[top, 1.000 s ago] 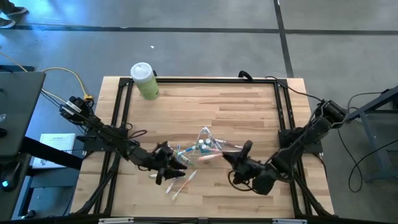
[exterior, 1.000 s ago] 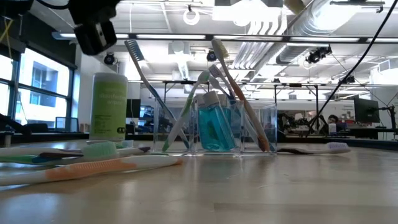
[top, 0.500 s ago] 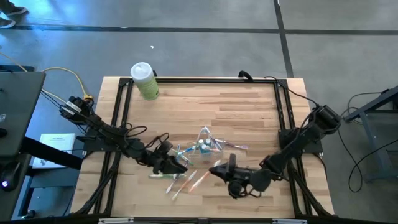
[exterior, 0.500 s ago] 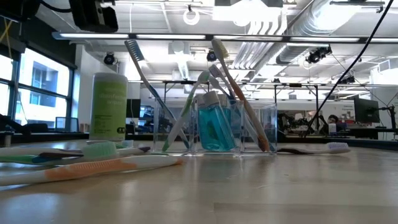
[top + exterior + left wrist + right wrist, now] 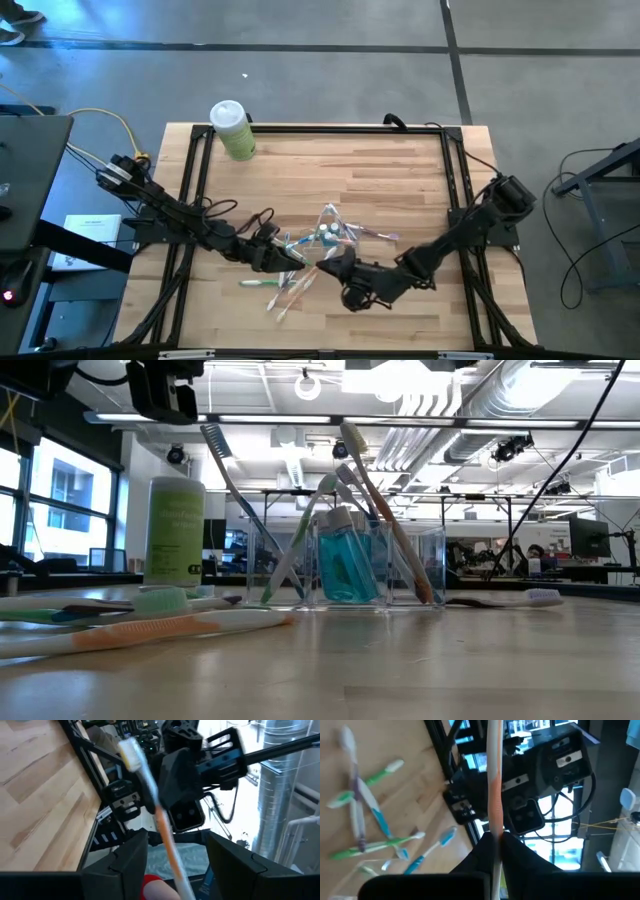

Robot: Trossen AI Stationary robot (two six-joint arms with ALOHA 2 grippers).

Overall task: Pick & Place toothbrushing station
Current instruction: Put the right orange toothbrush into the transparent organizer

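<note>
A white toothbrush with an orange grip (image 5: 493,790) is held above the table between my two grippers. My right gripper (image 5: 326,264) (image 5: 495,839) is shut on it. The toothbrush (image 5: 163,827) runs between the open fingers of my left gripper (image 5: 289,258) (image 5: 176,840), which stand on either side of it without a touch that I can see. A clear cup (image 5: 330,231) (image 5: 350,565) stands on the table, with teal tubes and several toothbrushes leaning in it. More toothbrushes (image 5: 285,293) (image 5: 365,815) lie flat on the wood. My right gripper pinches the toothbrush by the thin white stretch (image 5: 494,831) beside the orange grip, between its two fingers. The toothbrush runs along the fingers and out past their tips toward my left gripper. It is clear of the table, about level.
A pale-green bottle with a white cap (image 5: 232,128) (image 5: 175,532) stands at the far left corner. A black frame (image 5: 195,180) runs along the table's edges. One toothbrush (image 5: 375,233) lies just right of the cup. The far right of the table top is bare wood.
My right gripper has gone toward the table's left edge, up to my left gripper, rolling its wrist as it went and staying shut on the toothbrush. My left gripper has rolled in place and stayed open.
</note>
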